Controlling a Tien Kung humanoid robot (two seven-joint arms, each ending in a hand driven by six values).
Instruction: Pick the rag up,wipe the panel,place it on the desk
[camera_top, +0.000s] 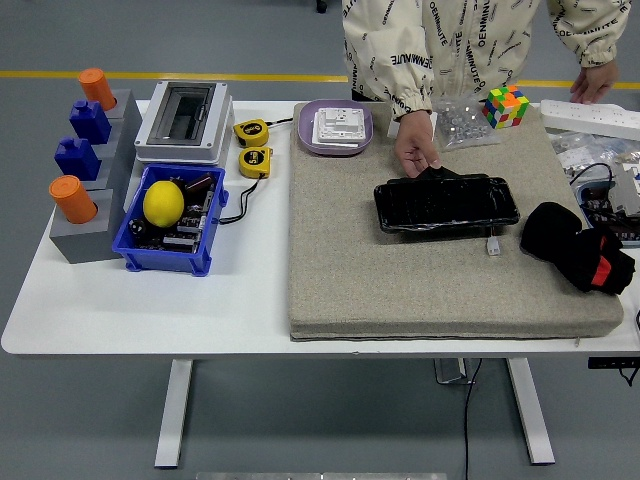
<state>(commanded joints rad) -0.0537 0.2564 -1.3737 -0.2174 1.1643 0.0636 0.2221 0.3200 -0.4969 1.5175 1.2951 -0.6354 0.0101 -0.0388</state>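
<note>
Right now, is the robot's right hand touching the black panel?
No. The right hand is well above the table, out of the head view, apart from the black panel; only a person's hand touches the panel's far edge.

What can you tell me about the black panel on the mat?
The panel is a glossy black, roughly rectangular piece with rounded corners, looking like plastic. It lies flat near the middle of the grey mat, long side running left to right, slightly skewed. A person's hand touches its far left corner, where something dark is pinched. A small white piece sits by its near right edge. A cloth or glove, black with a red patch, rests on the mat to its right, not touching it.
</note>
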